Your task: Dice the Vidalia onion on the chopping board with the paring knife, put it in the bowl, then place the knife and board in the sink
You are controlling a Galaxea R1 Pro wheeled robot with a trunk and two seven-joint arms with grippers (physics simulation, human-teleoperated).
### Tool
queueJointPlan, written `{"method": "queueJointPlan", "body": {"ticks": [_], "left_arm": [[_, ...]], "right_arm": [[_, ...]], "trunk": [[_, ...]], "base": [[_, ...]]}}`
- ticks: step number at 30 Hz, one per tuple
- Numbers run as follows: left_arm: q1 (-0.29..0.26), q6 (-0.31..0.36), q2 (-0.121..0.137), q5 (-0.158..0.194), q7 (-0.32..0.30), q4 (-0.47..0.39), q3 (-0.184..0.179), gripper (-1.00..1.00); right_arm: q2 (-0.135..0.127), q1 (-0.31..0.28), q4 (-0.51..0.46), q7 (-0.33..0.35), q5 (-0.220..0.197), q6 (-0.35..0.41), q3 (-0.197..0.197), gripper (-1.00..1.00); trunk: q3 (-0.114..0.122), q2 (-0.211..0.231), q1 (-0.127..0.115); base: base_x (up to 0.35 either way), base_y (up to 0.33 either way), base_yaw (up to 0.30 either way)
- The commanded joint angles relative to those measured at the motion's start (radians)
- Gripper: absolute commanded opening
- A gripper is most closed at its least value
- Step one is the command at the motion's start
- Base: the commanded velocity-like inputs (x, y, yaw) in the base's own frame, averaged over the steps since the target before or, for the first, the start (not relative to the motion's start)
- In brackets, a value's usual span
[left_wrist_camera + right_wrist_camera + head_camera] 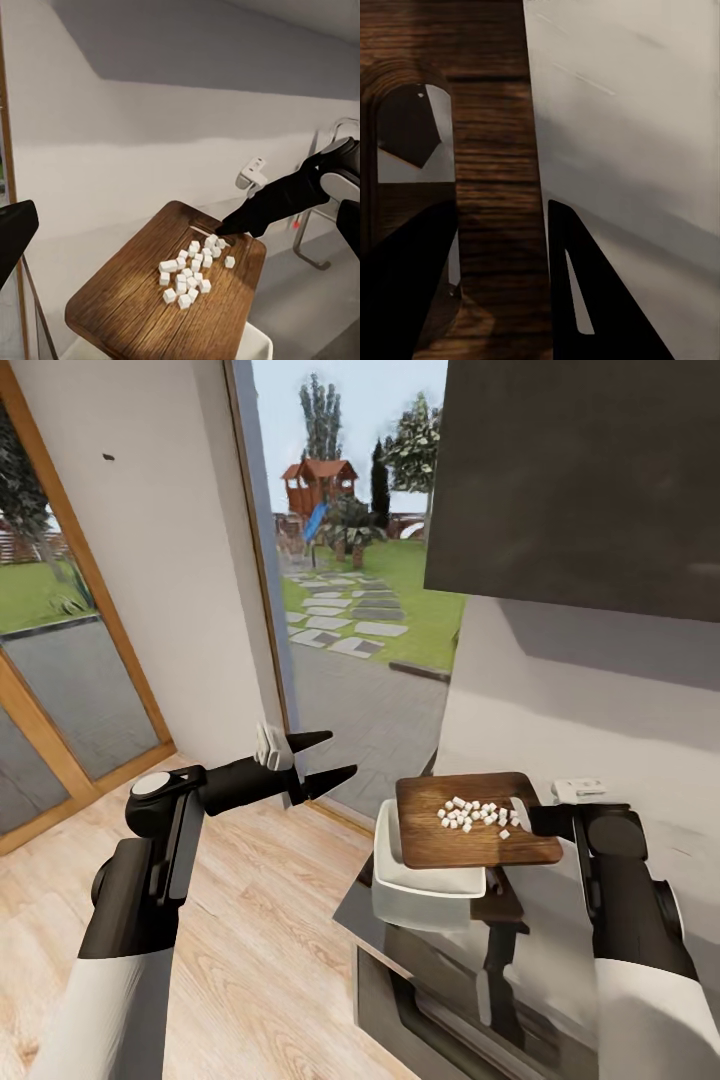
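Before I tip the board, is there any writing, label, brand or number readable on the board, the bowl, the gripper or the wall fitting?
None can be read.
chopping board: plain wood grain, no mark.
bowl: plain white, no label.
right gripper, shut on the board's handle end: black, no lettering.
left gripper: black, no lettering.
white wall fitting: too small to tell.

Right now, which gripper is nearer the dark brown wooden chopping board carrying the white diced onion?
The right gripper: it grips the dark brown wooden chopping board at its slot-handle end, above the white bowl. The left gripper hovers open, apart from the board.
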Motion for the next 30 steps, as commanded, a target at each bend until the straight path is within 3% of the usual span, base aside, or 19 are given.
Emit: {"method": "queueJointPlan", "body": {"ticks": [1, 12, 18, 30], "left_arm": [[-0.001, 0.01, -0.001, 0.002, -0.004, 0.0, 0.002, 1.0], [-0.001, 0.01, -0.001, 0.002, -0.004, 0.0, 0.002, 1.0], [-0.001, 0.01, -0.001, 0.002, -0.004, 0.0, 0.002, 1.0], [-0.001, 0.01, -0.001, 0.002, -0.004, 0.0, 0.002, 1.0]], "right_arm": [[0.0, -0.001, -0.001, 0.01, 0.009, 0.003, 0.0, -1.0], [-0.003, -0.002, -0.003, 0.008, 0.009, 0.002, 0.0, -1.0], [-0.003, -0.003, -0.004, -0.044, 0.009, 0.001, 0.001, -1.0], [-0.003, -0.003, -0.004, -0.053, 0.009, 0.0, 0.001, -1.0]], "trunk": [[-0.002, -0.002, 0.001], [-0.002, -0.002, 0.001], [-0.002, -0.002, 0.001], [0.005, -0.002, 0.001]], "base": [[0.0, 0.0, 0.0], [0.0, 0.0, 0.0], [0.0, 0.0, 0.0], [-0.041, 0.0, 0.0]]}}
